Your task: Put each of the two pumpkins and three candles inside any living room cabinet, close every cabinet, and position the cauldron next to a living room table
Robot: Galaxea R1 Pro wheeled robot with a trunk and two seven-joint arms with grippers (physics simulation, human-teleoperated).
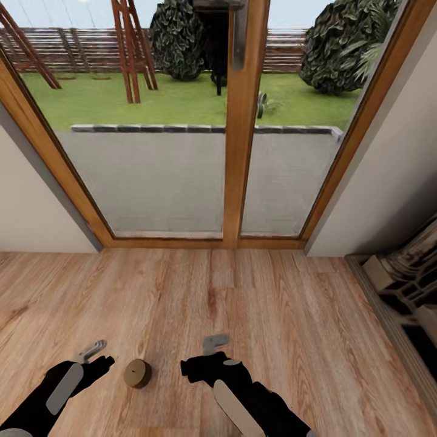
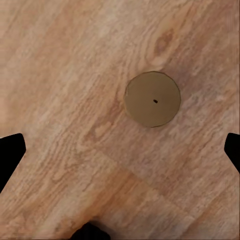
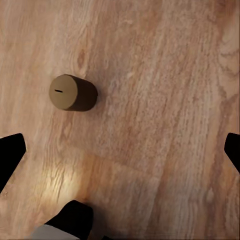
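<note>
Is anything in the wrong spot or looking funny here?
Yes, one candle stands upright on the bare wooden floor between the left gripper and right gripper, near the glass door. That is an odd place for a candle. Nothing looks spilled or broken.

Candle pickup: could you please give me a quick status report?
Both grippers open, empty: left gripper, right gripper. Candle upright on the wood floor between them, untouched. Nothing in the way around it.

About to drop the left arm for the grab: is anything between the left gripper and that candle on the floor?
Nothing visible. The candle stands alone on bare wood floor, between the left gripper and right gripper, untouched.
</note>
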